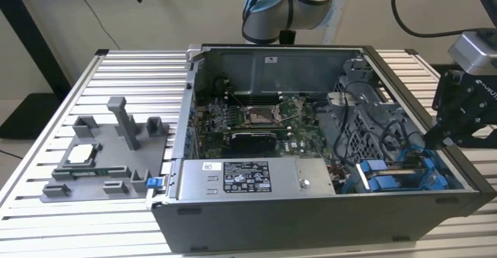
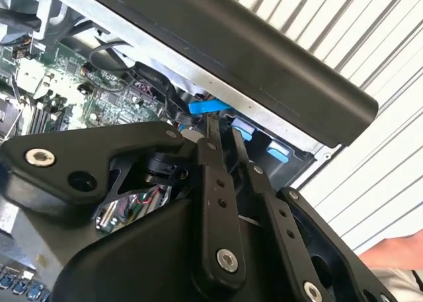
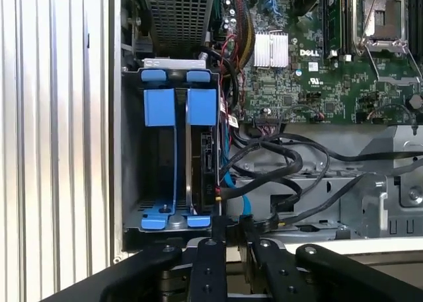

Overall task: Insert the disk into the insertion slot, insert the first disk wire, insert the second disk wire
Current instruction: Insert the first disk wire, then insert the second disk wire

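The disk (image 3: 206, 158) sits inside the insertion slot (image 3: 158, 183), a grey drive bay with blue carrier tabs (image 3: 201, 107) at its mouth. In the exterior view the bay (image 1: 396, 175) is at the near corner of the open case, on the exterior view's right. My gripper (image 3: 234, 224) hangs just off the disk's connector end, with its fingers close together. A thin blue disk wire (image 3: 239, 195) runs down into the narrow gap between them. The second wrist view shows the gripper (image 2: 223, 127) with a blue wire end (image 2: 203, 107) at its tips. My gripper (image 1: 429, 144) is over the case's side wall.
Black cables (image 3: 284, 163) loop beside the bay. The motherboard (image 1: 260, 118) and a grey power-supply box (image 1: 248, 177) fill the case. A grey fixture (image 1: 109, 153) stands on the slatted table at the exterior view's left. A hand (image 2: 396, 252) is near the case's outer side.
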`<move>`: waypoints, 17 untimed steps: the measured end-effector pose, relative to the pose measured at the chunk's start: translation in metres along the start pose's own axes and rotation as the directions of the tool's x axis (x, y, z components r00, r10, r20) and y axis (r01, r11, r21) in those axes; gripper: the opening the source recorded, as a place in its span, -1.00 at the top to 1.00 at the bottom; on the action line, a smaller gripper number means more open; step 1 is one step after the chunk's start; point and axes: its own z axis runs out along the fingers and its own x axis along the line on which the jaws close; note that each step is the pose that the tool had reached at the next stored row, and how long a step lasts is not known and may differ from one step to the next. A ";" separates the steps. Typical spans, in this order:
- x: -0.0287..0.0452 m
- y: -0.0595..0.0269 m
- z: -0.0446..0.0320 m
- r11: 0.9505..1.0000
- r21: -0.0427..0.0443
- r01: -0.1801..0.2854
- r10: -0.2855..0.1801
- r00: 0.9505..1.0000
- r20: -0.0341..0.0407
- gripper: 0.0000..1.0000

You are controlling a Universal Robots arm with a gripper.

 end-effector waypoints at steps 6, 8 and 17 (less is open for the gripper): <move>0.0000 0.0000 0.0002 1.000 0.000 0.000 0.000 1.000 0.001 1.00; 0.0000 0.0000 0.0002 1.000 0.000 0.000 0.000 1.000 0.001 1.00; -0.0009 0.0087 -0.0099 1.000 0.000 -0.001 0.001 1.000 0.003 1.00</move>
